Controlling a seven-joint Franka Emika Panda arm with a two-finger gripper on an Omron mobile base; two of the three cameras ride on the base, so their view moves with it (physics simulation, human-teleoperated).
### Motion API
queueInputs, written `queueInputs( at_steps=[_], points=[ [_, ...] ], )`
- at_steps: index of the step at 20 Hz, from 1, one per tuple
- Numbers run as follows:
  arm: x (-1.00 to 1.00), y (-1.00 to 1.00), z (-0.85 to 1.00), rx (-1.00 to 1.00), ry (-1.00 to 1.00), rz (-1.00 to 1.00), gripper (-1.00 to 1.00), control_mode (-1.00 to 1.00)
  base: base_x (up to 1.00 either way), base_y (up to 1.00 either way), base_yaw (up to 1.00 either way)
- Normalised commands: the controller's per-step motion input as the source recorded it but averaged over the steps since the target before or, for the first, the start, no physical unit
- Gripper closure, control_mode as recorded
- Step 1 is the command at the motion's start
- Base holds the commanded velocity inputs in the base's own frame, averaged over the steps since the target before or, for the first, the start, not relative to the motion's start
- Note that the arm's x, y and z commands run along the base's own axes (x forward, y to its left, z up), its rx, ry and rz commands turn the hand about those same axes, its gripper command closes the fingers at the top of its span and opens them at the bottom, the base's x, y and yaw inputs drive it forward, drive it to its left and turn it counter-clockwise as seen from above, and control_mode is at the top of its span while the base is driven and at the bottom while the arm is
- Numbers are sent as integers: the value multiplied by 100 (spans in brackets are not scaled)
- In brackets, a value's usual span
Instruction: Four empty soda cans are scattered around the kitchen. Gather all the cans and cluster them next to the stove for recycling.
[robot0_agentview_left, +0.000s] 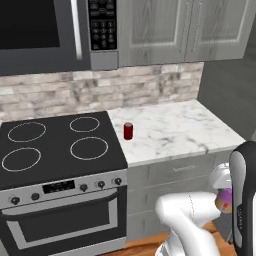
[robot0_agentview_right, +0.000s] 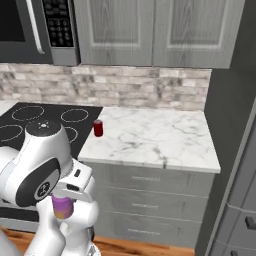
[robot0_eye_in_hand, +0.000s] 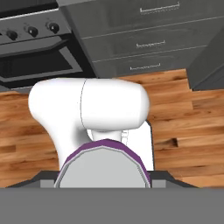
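Red soda can (robot0_agentview_left: 128, 131) upright on marble worktop (robot0_agentview_left: 175, 130), just beside stove (robot0_agentview_left: 55, 145) right edge, at 3 o'clock of rear-right burner ring. Arm folded low in front of drawers (robot0_agentview_right: 150, 200); fingers (robot0_agentview_right: 62, 206) pinching pink-purple soda can (robot0_agentview_right: 62, 207), held well below worktop level above wood floor (robot0_eye_in_hand: 188, 127). Hand view: silver can top with purple rim (robot0_eye_in_hand: 104, 166) at 6 o'clock, oven door (robot0_eye_in_hand: 35, 65) at 11 o'clock. Microwave (robot0_agentview_left: 40, 35) above stove, at 12 o'clock

Grey cabinets (robot0_agentview_left: 165, 30) over a marble counter (robot0_agentview_left: 175, 131), stone-tile backsplash (robot0_agentview_left: 100, 90), wood floor (robot0_eye_in_hand: 192, 127).
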Motion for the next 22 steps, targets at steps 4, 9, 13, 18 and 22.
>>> queueInputs(
  at_steps=[4, 9, 13, 18, 22],
  points=[
    [0, 0, 0, 0, 0, 0, 100, 100, 45, 0, 0],
    [0, 0, 0, 0, 0, 0, 100, 100, 41, 0, 0],
    [0, 0, 0, 0, 0, 0, 100, 100, 26, 0, 0],
    [0, 0, 0, 0, 0, 0, 100, 100, 35, 0, 0],
    [0, 0, 0, 0, 0, 0, 100, 100, 38, 0, 0]
  ],
)
